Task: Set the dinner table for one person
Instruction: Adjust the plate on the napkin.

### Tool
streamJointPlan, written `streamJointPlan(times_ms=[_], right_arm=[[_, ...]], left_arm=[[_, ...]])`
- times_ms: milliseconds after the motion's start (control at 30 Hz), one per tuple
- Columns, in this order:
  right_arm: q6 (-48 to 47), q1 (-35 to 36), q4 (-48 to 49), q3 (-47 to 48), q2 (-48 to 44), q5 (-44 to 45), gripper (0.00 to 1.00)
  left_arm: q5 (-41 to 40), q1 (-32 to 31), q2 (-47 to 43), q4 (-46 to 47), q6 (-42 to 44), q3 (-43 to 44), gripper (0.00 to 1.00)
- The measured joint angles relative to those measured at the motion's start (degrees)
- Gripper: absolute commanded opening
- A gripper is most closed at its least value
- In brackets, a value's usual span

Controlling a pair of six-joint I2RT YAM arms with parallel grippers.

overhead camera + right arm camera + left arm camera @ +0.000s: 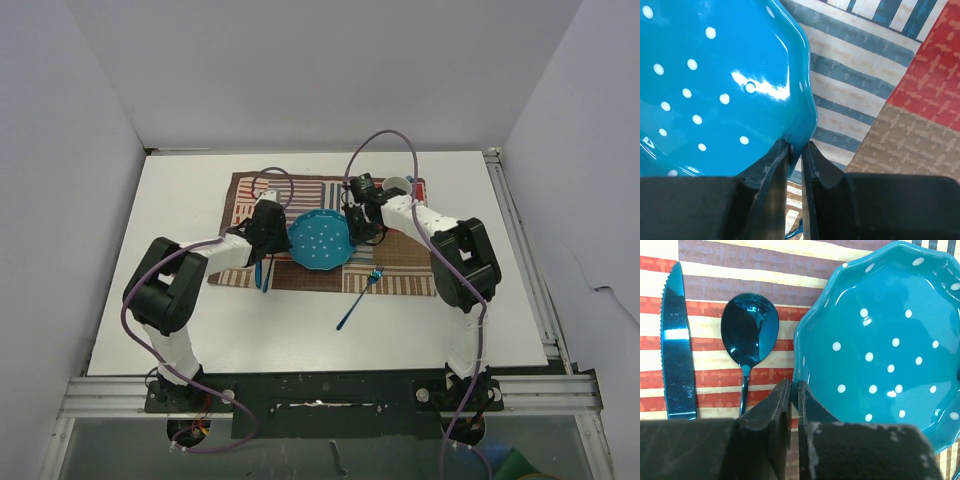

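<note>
A blue white-dotted plate [320, 240] sits over the middle of the striped patchwork mat [400, 275] on the white dinner table [180, 330]. My left gripper [281, 234] is shut on the plate's left rim, and in the left wrist view [794, 390] the jaws pinch that edge. My right gripper [353, 226] is shut on the plate's right rim, seen in the right wrist view [796, 150]. The plate fills about half of each wrist view [885, 340] [715, 85]. I cannot tell whether it rests on the mat or hangs just above it.
A blue knife [675, 345] and a blue spoon [749, 330] lie side by side on the mat left of the plate. A blue fork [358, 298] lies across the mat's front edge. A white cup [395, 185] stands at the mat's back right.
</note>
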Motion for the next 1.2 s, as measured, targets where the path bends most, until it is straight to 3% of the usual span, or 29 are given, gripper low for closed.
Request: streamJointPlan(times_ms=[667,700,767,800,833,900,1000,1200], right_arm=[[-0.94,-3.3,0.07,2.93,2.64,-2.43,0.0],[-0.92,-3.37,0.07,2.93,2.89,-2.54,0.03],[-0.94,-3.45,0.09,2.93,2.89,-2.69,0.28],[-0.98,-3.45,0.09,2.93,2.89,-2.73,0.49],[-1.14,-3.52,0.13,2.93,2.89,-2.73,0.63],[-1.55,-3.65,0.44,2.95,2.91,-2.54,0.79],[-2.34,-3.63,0.87,2.97,2.91,-2.43,0.85],[-2.49,-3.54,1.6,2.62,2.43,-1.9,0.85]], left_arm=[[0.66,-0.07,2.69,0.0,-0.02,3.43,0.0],[0.66,-0.09,2.82,0.04,-0.02,3.56,0.0],[0.68,-0.09,2.86,0.02,0.0,3.61,0.04],[0.66,-0.09,2.86,0.02,0.02,3.61,0.07],[0.66,-0.09,2.86,0.02,0.02,3.63,0.09],[0.68,-0.09,3.02,0.15,0.39,3.82,0.12],[0.61,-0.13,2.99,0.09,1.14,3.82,0.14],[-1.05,-0.83,-0.52,-2.84,3.85,3.43,0.15]])
